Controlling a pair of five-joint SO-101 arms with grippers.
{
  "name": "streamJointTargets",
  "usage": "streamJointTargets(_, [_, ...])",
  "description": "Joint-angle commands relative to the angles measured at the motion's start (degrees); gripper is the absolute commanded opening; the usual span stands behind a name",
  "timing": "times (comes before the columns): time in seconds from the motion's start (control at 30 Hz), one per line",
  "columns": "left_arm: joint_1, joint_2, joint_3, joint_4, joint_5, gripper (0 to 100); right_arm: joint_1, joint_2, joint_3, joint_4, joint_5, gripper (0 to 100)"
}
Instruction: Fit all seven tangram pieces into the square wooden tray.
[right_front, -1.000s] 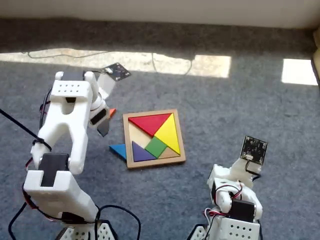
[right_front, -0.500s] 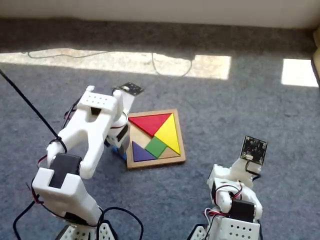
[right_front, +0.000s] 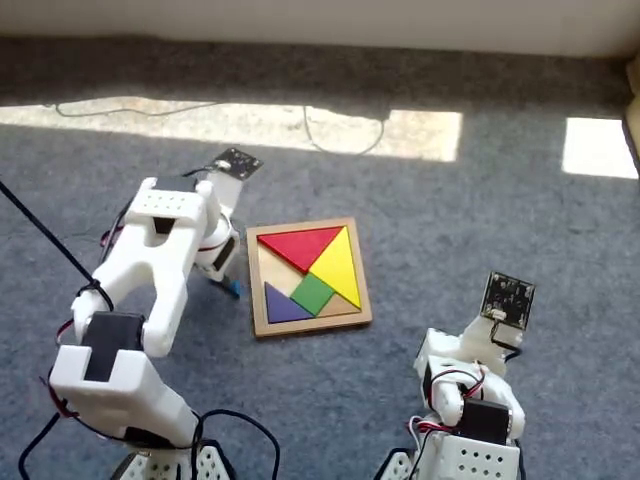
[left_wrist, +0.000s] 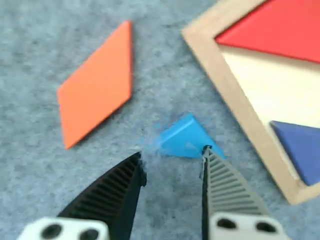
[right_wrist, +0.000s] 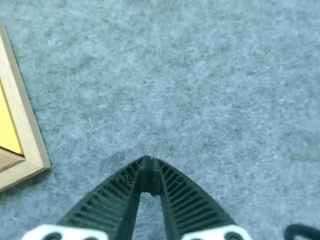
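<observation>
**Grasp on blue triangle (left_wrist: 185, 137), left of tray (left_wrist: 220, 65)**

Left claw (left_wrist: 172, 154) is apart, astride the triangle, which lies just outside the tray rim. Orange piece (left_wrist: 95, 85) is beside it. Right claw (right_wrist: 148, 162) is together, parked near right. One tip sits at a corner, so it may skid. Best to centre on opposite edges, lower, and close gently.

- The left jaws stand apart, one black and one pale, over grey carpet (left_wrist: 45, 35).
- A blue triangle (left_wrist: 184, 140) lies on the carpet just outside the wooden tray (left_wrist: 231, 95), between the jaw tips and against the pale one.
- An orange parallelogram (left_wrist: 96, 85) lies flat on the carpet, farther from the tray than the triangle and apart from it.
- Inside the tray, a red piece (left_wrist: 275, 27) and a dark blue piece (left_wrist: 301, 146) lie with bare wood between them.
</observation>
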Motion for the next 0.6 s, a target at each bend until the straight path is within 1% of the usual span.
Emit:
streamJointTargets(0.0, [-2.15, -1.45, -6.55, 3.96, -0.79, 19, 0.75, -0.66, 6.37, -0.48, -0.53, 0.4])
streamJointTargets(0.07, [-1.71, -1.45, -9.27, 8.26, -0.18, 19, 0.75, -0.66, 6.37, -0.48, -0.53, 0.4])
streamJointTargets(0.13, [-0.57, -1.45, -11.12, 11.25, 4.22, 19, 0.75, -0.66, 6.37, -0.48, -0.53, 0.4])
streamJointTargets(0.2, [0.57, -1.36, -12.09, 12.48, 11.96, 19, 0.75, -0.66, 6.37, -0.48, -0.53, 0.4])
streamJointTargets(0.37, [1.98, -0.92, -12.35, 12.31, 37.89, 18, 0.75, -0.66, 6.37, -0.48, -0.53, 0.4])
streamJointTargets(0.4, [1.89, -0.92, -12.26, 12.31, 42.11, 19, 0.75, -0.66, 6.37, -0.48, -0.53, 0.4])
streamJointTargets(0.47, [1.80, -0.84, -11.82, 12.31, 47.74, 19, 0.75, -0.66, 6.37, -0.48, -0.53, 0.4])
streamJointTargets(0.57, [1.71, -0.84, -9.45, 10.90, 50.81, 19, 0.75, -0.66, 6.37, -0.48, -0.53, 0.4])
